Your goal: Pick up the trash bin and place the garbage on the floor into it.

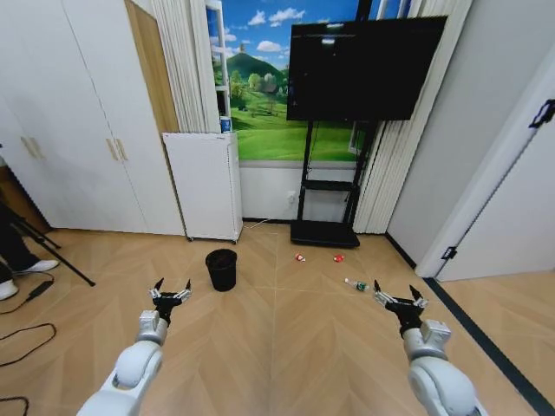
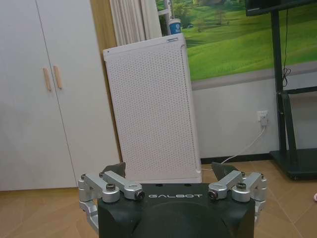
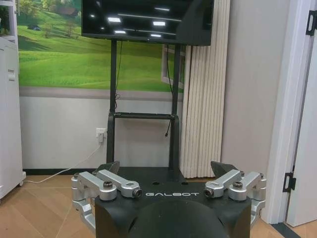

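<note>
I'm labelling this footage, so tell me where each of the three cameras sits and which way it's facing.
Head view: on the head, looking forward and down across the floor at the bin, scraps, bottle; both arms show, left claw and right claw open.
Left wrist view: on the left wrist, level toward the white appliance; its own claw at the bottom.
Right wrist view: on the right wrist, toward the TV stand; its own claw at the bottom.
Shared: all show the landscape mural.

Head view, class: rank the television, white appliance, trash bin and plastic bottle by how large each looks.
1. Television
2. White appliance
3. Trash bin
4. Plastic bottle, far the smallest
</note>
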Controlling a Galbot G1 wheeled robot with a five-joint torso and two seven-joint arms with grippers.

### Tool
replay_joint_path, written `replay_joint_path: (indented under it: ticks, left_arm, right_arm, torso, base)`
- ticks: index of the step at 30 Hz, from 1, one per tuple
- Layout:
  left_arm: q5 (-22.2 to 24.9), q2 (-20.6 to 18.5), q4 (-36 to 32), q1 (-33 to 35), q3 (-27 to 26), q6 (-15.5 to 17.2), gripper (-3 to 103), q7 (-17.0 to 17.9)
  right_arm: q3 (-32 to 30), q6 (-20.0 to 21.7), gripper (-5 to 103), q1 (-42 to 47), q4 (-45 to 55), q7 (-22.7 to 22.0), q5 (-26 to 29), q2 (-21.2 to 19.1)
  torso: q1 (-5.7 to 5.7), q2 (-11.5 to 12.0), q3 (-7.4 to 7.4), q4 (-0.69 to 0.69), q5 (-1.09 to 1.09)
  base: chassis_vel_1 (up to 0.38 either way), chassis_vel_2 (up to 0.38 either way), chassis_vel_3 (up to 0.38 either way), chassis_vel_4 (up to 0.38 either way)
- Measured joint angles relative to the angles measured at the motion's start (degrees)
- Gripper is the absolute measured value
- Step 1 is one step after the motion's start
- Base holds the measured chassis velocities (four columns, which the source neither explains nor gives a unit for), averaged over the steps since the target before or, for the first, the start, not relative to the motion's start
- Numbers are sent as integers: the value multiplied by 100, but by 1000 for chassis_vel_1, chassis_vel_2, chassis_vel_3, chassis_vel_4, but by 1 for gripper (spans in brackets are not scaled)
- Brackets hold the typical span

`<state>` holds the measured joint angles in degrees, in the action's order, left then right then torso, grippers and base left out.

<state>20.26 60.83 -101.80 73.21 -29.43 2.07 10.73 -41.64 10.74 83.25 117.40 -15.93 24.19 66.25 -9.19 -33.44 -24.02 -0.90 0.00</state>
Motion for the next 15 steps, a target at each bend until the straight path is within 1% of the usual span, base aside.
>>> replay_joint_path:
  ticks: [2,3,4,6,7,9,15]
  left_arm:
    - [-46,5,-61,155,-102,-13,97,-136]
    - [-64,7,-87,194,-131,-13,97,-154]
    - [-73,8,-125,246,-165,-13,94,-163]
    - [-78,11,-147,272,-185,-13,94,-163]
    - [-85,13,-158,295,-207,-13,97,-155]
    - [-87,26,-177,329,-230,-13,98,-137]
    - [-86,98,-218,392,-226,-13,98,-115]
  right_arm:
    - [10,-20,100,-1,-42,13,-17,21]
    - [10,-28,100,-1,-54,18,-24,30]
    - [10,-38,100,-1,-70,22,-27,44]
    - [5,-47,100,1,-80,28,-27,54]
    - [-3,-53,100,6,-81,31,-27,58]
    - [-11,-62,100,22,-77,49,-11,62]
    - [-37,-72,100,41,-23,59,15,66]
  torso:
    - [0,1,0,0,0]
    - [0,1,0,0,0]
    - [0,1,1,0,0]
    - [0,1,1,0,0]
    - [0,2,1,0,1]
    - [0,2,1,-1,0]
    - [0,3,1,0,0]
  base:
    - [0,0,0,0]
    - [0,0,0,0]
    - [0,0,0,0]
    - [0,0,0,0]
    - [0,0,0,0]
    - [0,0,0,0]
    - [0,0,0,0]
